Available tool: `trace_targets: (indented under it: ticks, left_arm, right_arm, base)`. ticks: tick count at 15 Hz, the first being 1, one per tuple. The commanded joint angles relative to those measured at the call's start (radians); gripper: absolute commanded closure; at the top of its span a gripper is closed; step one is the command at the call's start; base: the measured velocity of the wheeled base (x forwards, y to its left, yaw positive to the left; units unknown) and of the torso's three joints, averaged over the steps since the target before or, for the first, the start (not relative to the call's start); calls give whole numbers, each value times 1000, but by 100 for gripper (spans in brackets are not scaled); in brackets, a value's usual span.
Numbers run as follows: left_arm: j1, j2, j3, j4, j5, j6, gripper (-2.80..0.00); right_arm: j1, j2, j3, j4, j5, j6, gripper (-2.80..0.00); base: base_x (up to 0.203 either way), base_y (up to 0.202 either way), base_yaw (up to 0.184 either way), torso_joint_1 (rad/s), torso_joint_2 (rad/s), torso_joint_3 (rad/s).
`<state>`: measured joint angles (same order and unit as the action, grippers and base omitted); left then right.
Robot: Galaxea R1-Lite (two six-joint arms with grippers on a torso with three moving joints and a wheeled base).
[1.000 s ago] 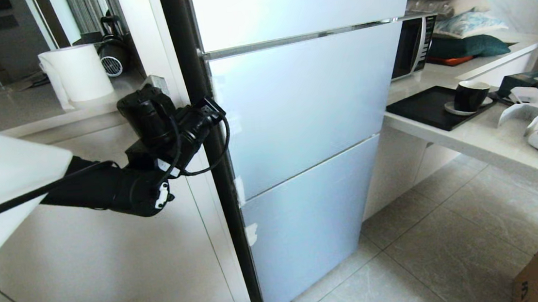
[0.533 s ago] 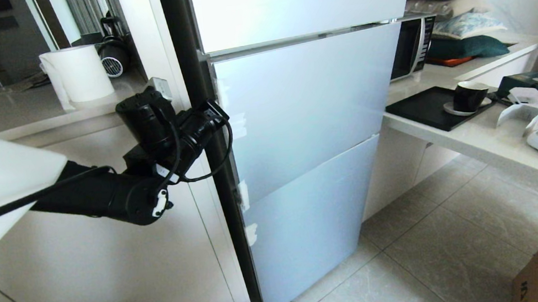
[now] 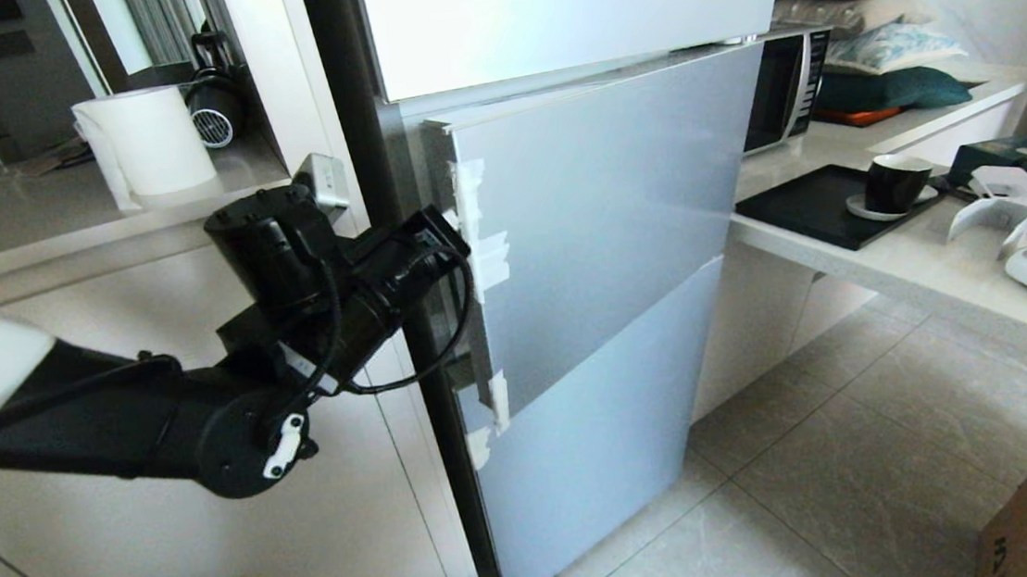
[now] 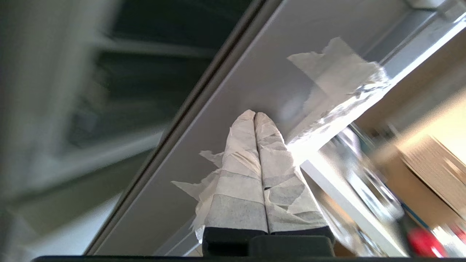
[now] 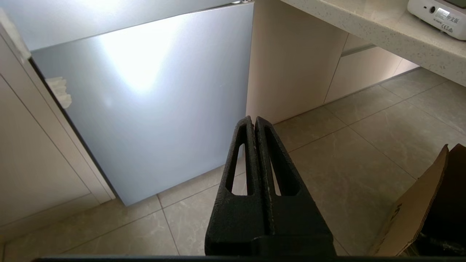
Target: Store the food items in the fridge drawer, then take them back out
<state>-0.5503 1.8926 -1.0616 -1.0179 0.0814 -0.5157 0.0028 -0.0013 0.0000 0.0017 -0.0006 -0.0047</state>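
Now left pincer (image 4: 255, 115) against fridge door (image 3: 600, 216)

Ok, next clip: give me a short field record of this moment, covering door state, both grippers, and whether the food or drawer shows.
middle fridge door: ajar at its taped left edge
left gripper: shut, taped fingers behind that door edge
right gripper: shut, idle, low above the floor before the bottom fridge panel
fridge drawer: partly visible, blurred, through the door gap
food items: none visible
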Motion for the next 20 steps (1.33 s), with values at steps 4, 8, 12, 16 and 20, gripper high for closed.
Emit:
trace_targets:
  ticks: [4, 8, 12, 16, 20]
  left_arm:
    - [-181, -190, 193, -7, -3, -3, 0]
    - [-258, -356, 351, -7, 2, 1, 0]
    - [-193, -556, 404, 60, 49, 181, 0]
    - [-57, -873, 407, 288, 83, 428, 0]
    - [258, -1133, 464, 558, 130, 476, 0]
  right_arm:
    - [0, 0, 0, 0, 1, -1, 0]
    - [0, 0, 0, 0, -1, 0, 0]
    - [0, 0, 0, 0, 1, 0, 0]
    - [0, 0, 0, 0, -1, 0, 0]
    - [0, 0, 0, 0, 1, 0, 0]
  base:
    - [0, 0, 0, 0, 0, 0]
    - [0, 0, 0, 0, 0, 0]
    - [0, 0, 0, 0, 0, 0]
    - [0, 0, 0, 0, 0, 0]
    - [0, 0, 0, 0, 0, 0]
